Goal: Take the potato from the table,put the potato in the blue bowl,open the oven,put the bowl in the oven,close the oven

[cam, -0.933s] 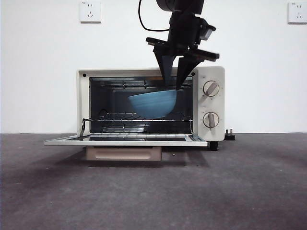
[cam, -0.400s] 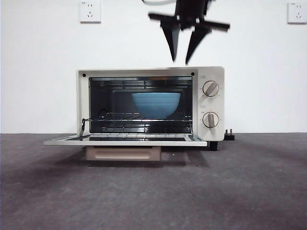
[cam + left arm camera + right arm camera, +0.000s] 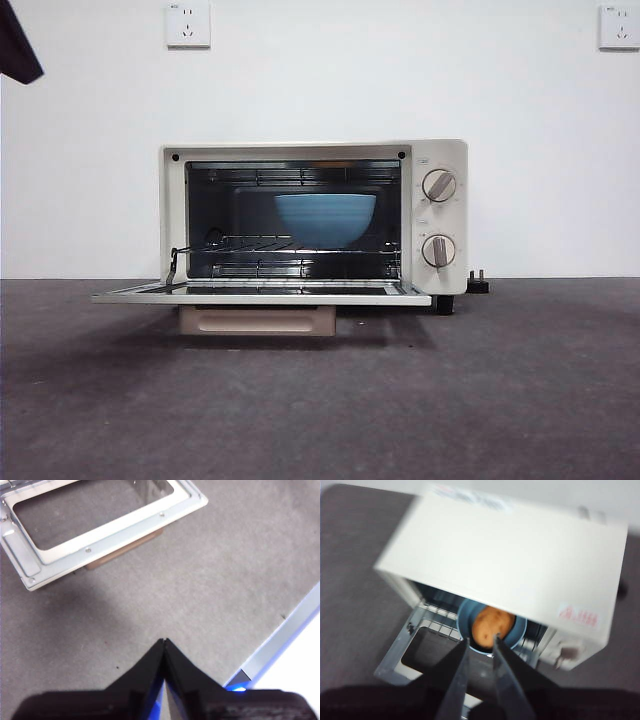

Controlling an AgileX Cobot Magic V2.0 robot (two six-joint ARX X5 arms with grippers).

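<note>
The blue bowl (image 3: 325, 219) sat on the wire rack (image 3: 290, 243) inside the oven (image 3: 314, 222), the potato (image 3: 492, 624) in it and the door (image 3: 262, 294) lying flat open. High above, the right gripper (image 3: 480, 642) hung slightly parted; the left gripper (image 3: 164, 642) was pressed together over bare table (image 3: 210, 585).

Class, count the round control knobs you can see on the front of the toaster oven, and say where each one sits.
2. Both are on the oven's right-hand panel: the upper knob directly above the lower knob. None appears hidden.
</note>
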